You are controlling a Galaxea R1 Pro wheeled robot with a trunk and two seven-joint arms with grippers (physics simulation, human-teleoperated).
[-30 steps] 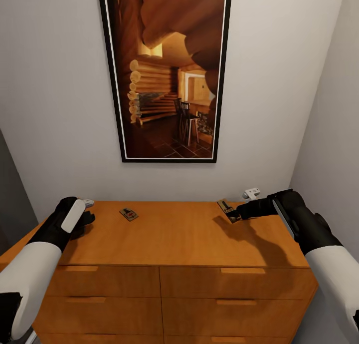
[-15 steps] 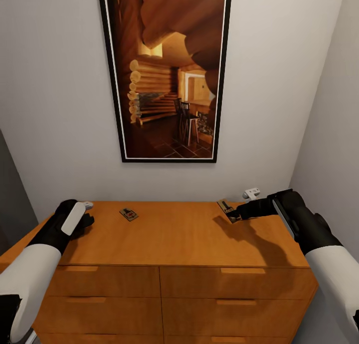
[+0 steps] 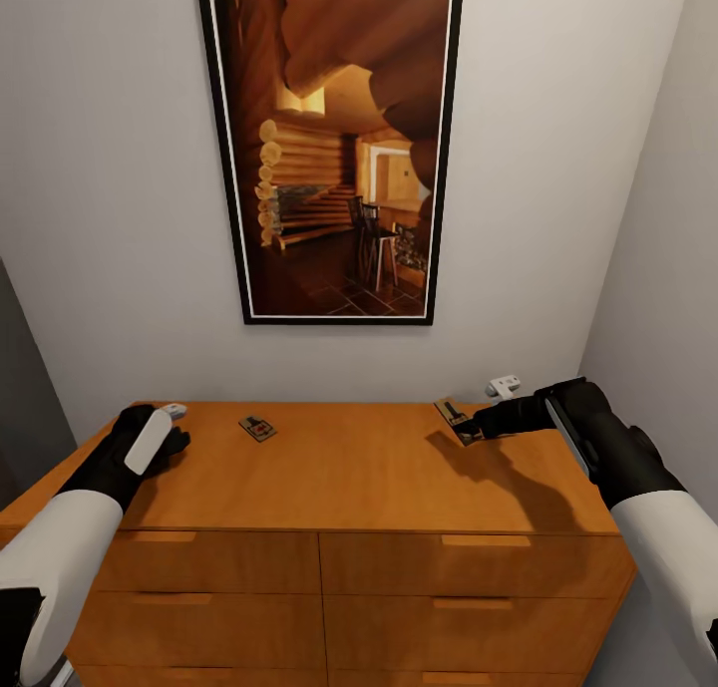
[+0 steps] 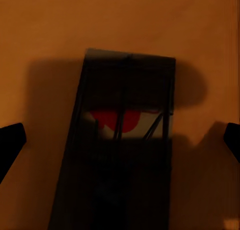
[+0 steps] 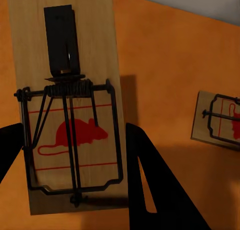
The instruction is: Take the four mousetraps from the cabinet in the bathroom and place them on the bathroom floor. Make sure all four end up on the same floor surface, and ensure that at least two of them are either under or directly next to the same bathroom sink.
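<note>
The orange-brown cabinet (image 3: 349,478) stands against the wall. One mousetrap (image 3: 257,428) lies flat on its top, left of centre. My right gripper (image 3: 473,427) is shut on a second mousetrap (image 3: 452,413), holding it tilted just above the top's right part. In the right wrist view that mousetrap (image 5: 65,104) sits between the fingers (image 5: 150,185), and another mousetrap (image 5: 220,121) lies on the wood beyond it. My left gripper (image 3: 170,440) hovers open over the top's left end. The left wrist view has a shadowed mousetrap (image 4: 120,140) lying between its spread fingertips (image 4: 10,142).
A large framed picture (image 3: 334,149) hangs on the wall above the cabinet. A wall (image 3: 668,228) closes the right side close to my right arm. Drawer fronts with slim handles (image 3: 479,541) face me below the top.
My left gripper has sunk a little. The right gripper and its mousetrap have stayed still.
</note>
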